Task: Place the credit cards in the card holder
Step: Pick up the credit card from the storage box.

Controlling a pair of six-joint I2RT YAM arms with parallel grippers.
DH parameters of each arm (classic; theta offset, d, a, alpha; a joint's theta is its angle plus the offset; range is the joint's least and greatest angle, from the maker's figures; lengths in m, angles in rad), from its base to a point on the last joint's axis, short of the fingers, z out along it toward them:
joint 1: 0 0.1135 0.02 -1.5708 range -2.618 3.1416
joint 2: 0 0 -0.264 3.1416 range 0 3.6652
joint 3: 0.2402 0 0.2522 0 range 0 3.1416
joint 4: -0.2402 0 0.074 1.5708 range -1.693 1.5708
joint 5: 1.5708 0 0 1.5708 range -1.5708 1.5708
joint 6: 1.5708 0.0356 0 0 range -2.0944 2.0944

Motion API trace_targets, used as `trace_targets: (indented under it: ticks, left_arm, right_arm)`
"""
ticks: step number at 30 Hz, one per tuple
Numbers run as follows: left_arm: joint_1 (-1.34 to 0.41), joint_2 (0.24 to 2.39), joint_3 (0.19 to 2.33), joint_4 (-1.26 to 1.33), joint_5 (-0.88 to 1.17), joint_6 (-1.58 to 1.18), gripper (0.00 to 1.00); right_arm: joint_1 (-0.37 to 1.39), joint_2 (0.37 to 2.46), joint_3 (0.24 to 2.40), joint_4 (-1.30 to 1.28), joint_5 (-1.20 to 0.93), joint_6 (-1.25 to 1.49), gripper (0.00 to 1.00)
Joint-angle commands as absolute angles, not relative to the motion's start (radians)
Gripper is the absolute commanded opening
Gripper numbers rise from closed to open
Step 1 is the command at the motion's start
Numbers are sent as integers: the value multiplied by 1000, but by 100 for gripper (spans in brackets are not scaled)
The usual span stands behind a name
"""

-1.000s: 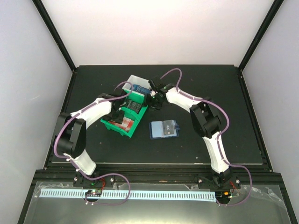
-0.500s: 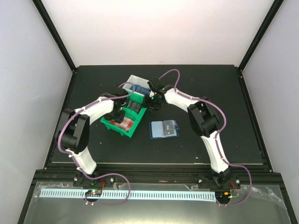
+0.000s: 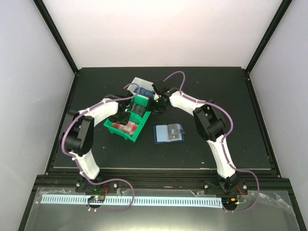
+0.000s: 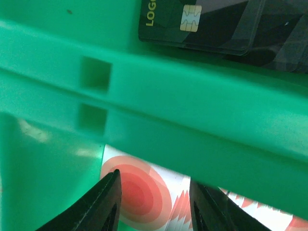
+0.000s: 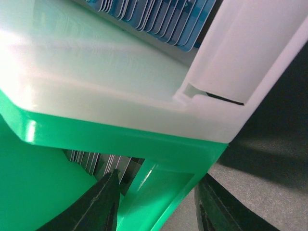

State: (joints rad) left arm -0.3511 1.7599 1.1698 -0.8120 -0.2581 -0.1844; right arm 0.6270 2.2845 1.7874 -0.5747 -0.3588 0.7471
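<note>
Left gripper (image 3: 126, 113), from above: down in green bin (image 3: 117, 130), over red-and-white credit cards (image 3: 127, 127); right gripper (image 3: 157, 102) at bin's far corner; card holder (image 3: 169, 133) open flat on table (image 3: 216, 94), just right of bin, apart from both.

Left wrist: fingers (image 4: 107, 204) apart, nothing clamped, red-and-white card below the gap; dark card (image 4: 211, 24) past the divider (image 4: 192, 96).

Right wrist: fingers (image 5: 105, 204) parted astride bin's corner wall; blue cards (image 5: 154, 19) beyond.

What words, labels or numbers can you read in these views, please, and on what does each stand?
"LOG", in gold, on the dark card; the picture's top edge cuts it off there.
No text shows on the red-and-white card, only a pattern.
No text shows on the blue cards.
Anything on the card holder is too small to read.
</note>
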Motion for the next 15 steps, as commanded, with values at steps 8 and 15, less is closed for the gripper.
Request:
trace_targets:
  ticks: [8,15]
  left_arm:
    - [-338,1829,1208,-785,-316,-163,30]
    - [-310,1796,1228,-821,-310,-161,27]
  right_arm:
    - [626,2298,1781,-603,-337,716,43]
    - [625,2292,1772,-601,-332,715,43]
